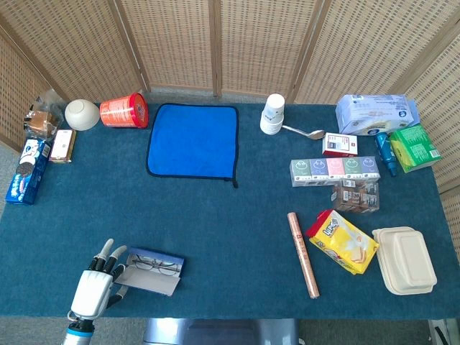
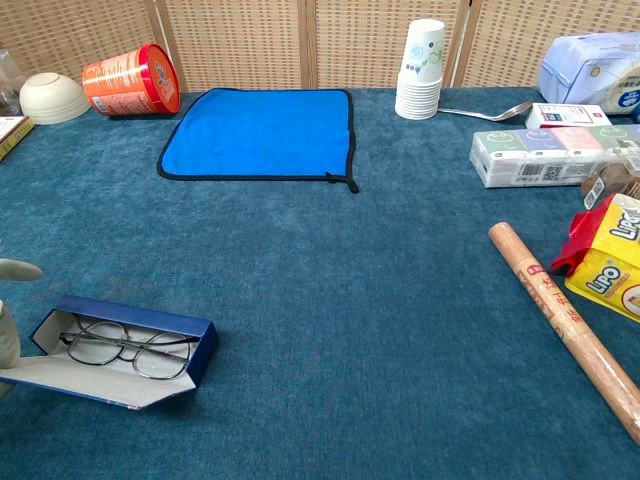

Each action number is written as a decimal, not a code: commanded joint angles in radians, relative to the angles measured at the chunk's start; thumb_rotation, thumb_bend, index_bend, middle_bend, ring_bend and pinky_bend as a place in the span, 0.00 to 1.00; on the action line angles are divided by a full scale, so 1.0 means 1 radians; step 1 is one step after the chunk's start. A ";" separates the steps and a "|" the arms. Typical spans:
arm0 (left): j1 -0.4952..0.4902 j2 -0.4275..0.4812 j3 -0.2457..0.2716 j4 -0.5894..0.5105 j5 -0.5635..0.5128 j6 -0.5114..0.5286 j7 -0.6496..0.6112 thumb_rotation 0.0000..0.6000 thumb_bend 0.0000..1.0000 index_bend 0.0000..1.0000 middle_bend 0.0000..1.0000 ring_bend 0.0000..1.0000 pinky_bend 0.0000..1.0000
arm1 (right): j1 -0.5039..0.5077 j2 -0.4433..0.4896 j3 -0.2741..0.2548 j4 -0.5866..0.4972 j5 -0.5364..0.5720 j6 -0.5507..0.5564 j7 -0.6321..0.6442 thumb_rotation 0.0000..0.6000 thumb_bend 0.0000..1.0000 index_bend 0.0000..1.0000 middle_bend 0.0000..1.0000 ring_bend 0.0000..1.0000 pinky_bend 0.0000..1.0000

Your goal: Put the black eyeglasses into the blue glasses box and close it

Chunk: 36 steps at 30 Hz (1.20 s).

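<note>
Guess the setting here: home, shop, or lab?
Probably a staged lab or demo tabletop: a table with a blue cloth cover, wicker screen panels as backdrop, and unrelated groceries and props such as the paper cup stack spread around.

We see bare table [image 1: 230, 230] around the blue glasses box [image 1: 152, 271]; the brown roll [image 1: 303, 254] lies well apart rightward.
</note>
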 commanded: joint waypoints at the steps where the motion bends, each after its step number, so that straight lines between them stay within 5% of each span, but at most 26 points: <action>1: -0.002 -0.008 -0.005 0.009 -0.006 0.000 -0.006 0.94 0.34 0.50 0.18 0.03 0.25 | -0.001 0.001 0.000 -0.001 0.000 0.001 -0.001 0.70 0.43 0.15 0.29 0.24 0.25; 13: -0.015 -0.032 -0.037 0.044 -0.027 0.008 0.002 0.94 0.33 0.19 0.01 0.00 0.17 | -0.005 0.006 0.003 0.000 0.008 0.004 0.013 0.69 0.43 0.15 0.29 0.25 0.25; 36: -0.109 -0.024 -0.144 -0.054 -0.141 -0.114 0.124 0.86 0.32 0.19 0.00 0.00 0.14 | -0.019 0.010 0.006 0.005 0.016 0.020 0.032 0.70 0.43 0.16 0.29 0.25 0.25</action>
